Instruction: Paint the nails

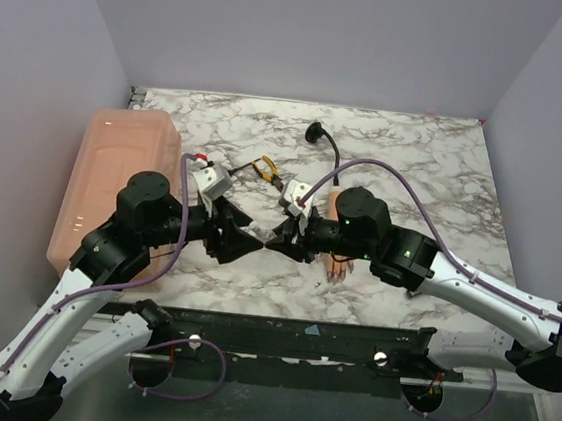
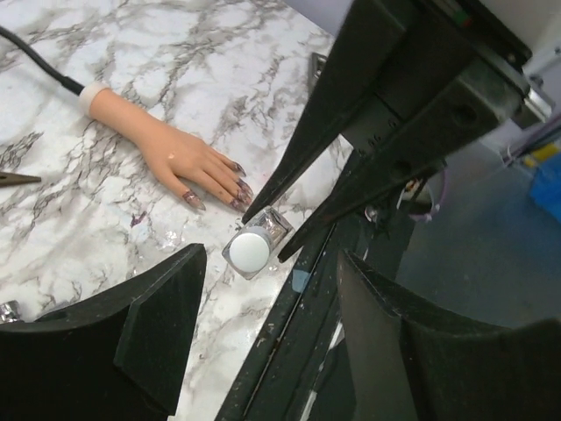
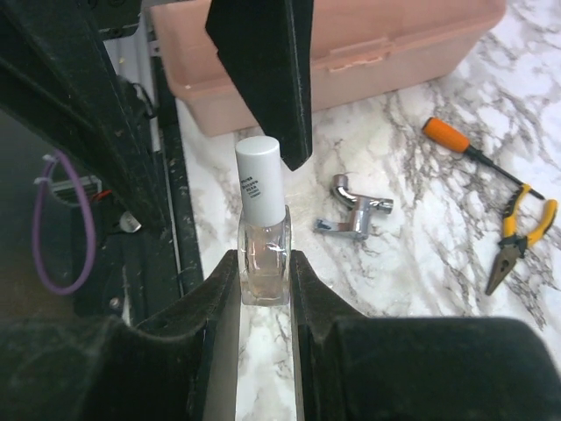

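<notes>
The grippers crowd the near centre. The left gripper's [image 2: 267, 263] spread fingers stand either side of the white cap of the nail polish bottle [image 3: 263, 237], which the right gripper [image 3: 265, 274] clamps, so only narrow gaps are left beside the cap. The mannequin hand [image 2: 171, 153] lies just beside the bottle, under the right arm. A pink storage box [image 1: 113, 183] walls off the left edge. Pliers [image 3: 517, 241], a screwdriver [image 3: 456, 140] and a chrome fitting [image 3: 355, 206] litter the middle. The marble table [image 1: 435, 177] lies open at far right.

Bright, even lighting, soft faint shadows, close foreground slightly blurred
</notes>
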`<move>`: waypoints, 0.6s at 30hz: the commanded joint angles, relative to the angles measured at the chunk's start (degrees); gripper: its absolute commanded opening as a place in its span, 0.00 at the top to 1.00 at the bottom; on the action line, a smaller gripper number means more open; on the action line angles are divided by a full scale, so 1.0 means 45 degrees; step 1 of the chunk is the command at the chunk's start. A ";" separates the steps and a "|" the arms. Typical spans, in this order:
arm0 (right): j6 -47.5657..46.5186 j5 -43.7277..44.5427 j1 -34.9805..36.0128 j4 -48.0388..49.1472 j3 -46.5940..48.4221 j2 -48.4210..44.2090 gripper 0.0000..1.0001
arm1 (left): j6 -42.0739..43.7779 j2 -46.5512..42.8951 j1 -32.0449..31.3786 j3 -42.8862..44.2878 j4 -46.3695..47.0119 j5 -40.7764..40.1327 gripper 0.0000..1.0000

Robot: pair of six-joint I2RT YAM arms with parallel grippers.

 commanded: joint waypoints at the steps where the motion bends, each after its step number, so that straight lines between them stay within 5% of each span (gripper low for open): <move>1: -0.0230 -0.1894 0.0061 -0.1030 -0.0144 -0.0428 1.00 | 0.2736 -0.0310 -0.0043 0.0565 -0.0964 0.2181 0.37; 18: -0.0573 -0.3734 0.0059 -0.1992 0.0380 -0.0450 1.00 | 0.3640 -0.0671 -0.0137 -0.0739 0.0170 0.4636 0.44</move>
